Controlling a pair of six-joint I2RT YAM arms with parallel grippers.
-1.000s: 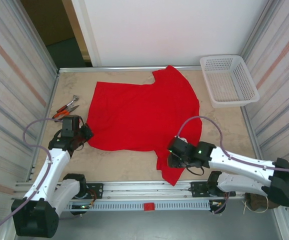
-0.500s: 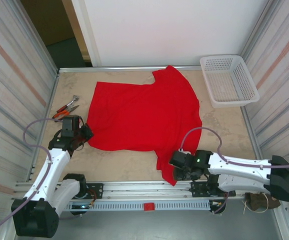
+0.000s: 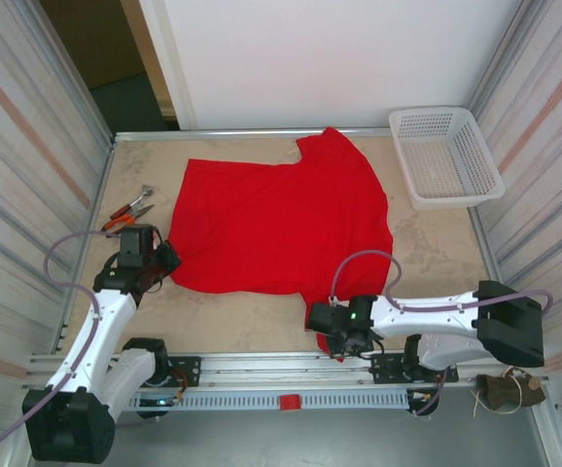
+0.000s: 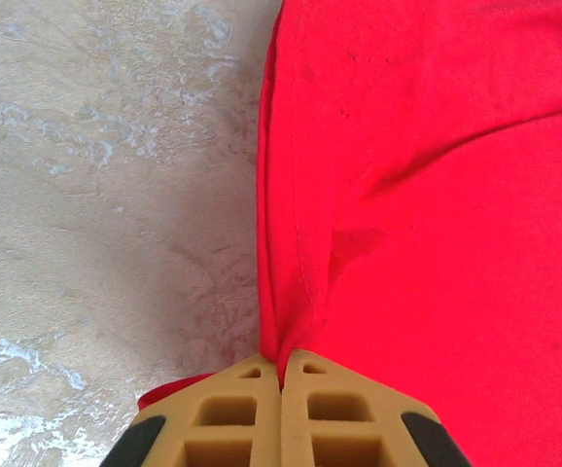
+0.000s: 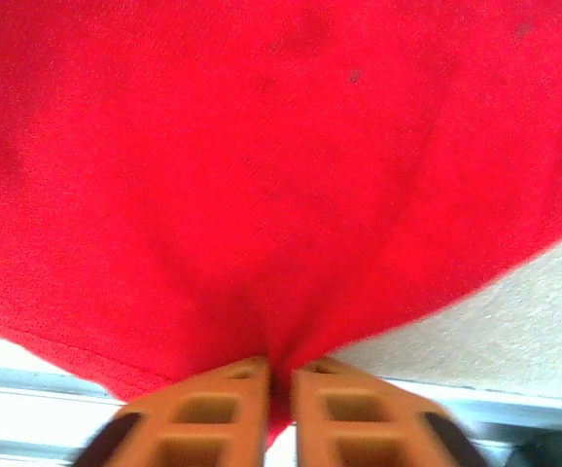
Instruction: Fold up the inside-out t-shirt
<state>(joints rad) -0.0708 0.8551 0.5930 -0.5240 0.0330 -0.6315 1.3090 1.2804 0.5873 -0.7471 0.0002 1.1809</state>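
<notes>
The inside-out t-shirt (image 3: 281,219) is a bright red cloth spread flat over the middle of the table, one sleeve reaching toward the back. My left gripper (image 3: 167,259) sits at its near left corner, shut on a pinch of the red hem (image 4: 283,362). My right gripper (image 3: 324,326) is at the near right sleeve by the table's front edge, shut on a fold of the red cloth (image 5: 279,370). No tag or print shows.
A white mesh basket (image 3: 444,156) stands at the back right. Orange-handled pliers (image 3: 128,210) lie at the left, just beyond my left arm. The metal front rail (image 3: 262,365) runs close under the right gripper. Corrugated walls flank both sides.
My right gripper slid down along the near sleeve toward the front edge and closed on the cloth. The left gripper held still on its corner.
</notes>
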